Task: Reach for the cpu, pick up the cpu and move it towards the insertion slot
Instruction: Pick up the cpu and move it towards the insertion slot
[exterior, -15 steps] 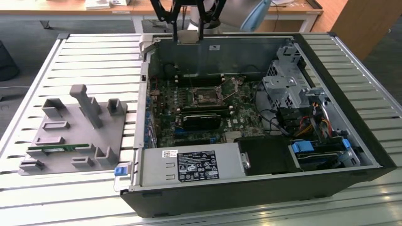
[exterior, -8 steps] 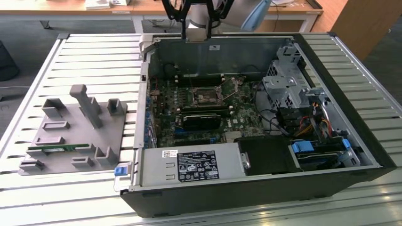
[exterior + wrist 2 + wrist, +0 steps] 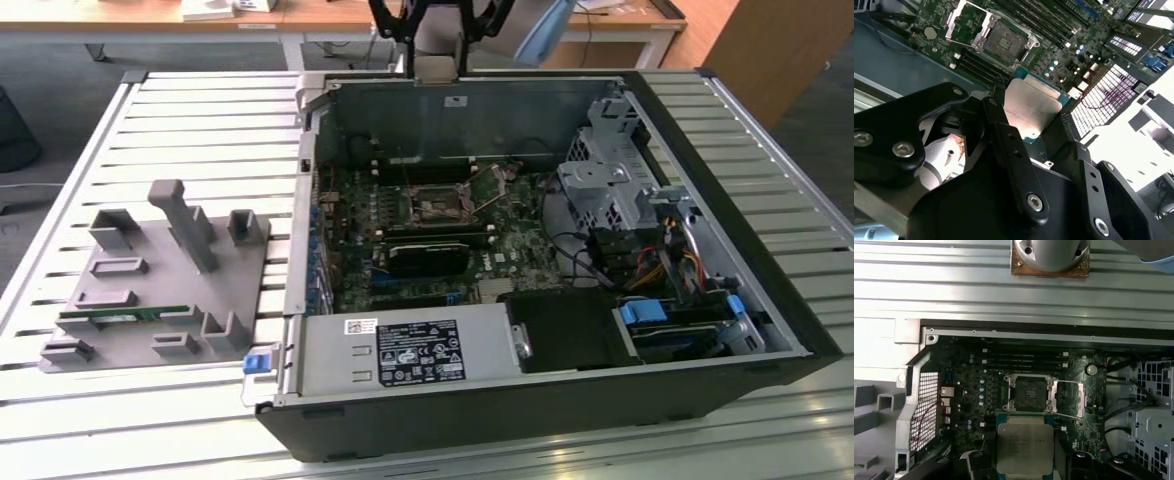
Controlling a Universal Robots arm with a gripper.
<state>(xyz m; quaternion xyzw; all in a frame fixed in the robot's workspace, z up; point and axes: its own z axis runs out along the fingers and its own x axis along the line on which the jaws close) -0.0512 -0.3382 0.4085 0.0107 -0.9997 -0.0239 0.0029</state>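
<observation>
The open computer case (image 3: 534, 250) lay on its side on a slatted metal table (image 3: 200, 120), and behind the table stood wooden desks (image 3: 174, 20) on a grey floor. Beside the case, toward the exterior view's left, sat a grey plastic fixture (image 3: 154, 290) with a narrow green memory stick (image 3: 127, 316) lying in one of its recesses.

Inside the case the motherboard (image 3: 427, 230) was visible, and the insertion slot (image 3: 435, 204) showed near the middle of it as a small silvery frame with a dark centre. In the exterior view the arm was cut off above the back wall of the case — just a dark part (image 3: 430, 25) of it could be seen.

In both wrist views the gripper (image 3: 1026, 125) was closed on the cpu (image 3: 1031, 107), its black fingers (image 3: 1004, 137) pressing the edges of the chip. The cpu's silvery top (image 3: 1024, 445) hung above the motherboard, just beside the insertion slot (image 3: 1027, 392) and not yet over it. The slot's metal load plate (image 3: 1069, 397) stood flipped open to one side — the second wrist view showed the same open frame (image 3: 1004, 40). The lower edge of the chip was hidden by the fingers in the first wrist view.
</observation>
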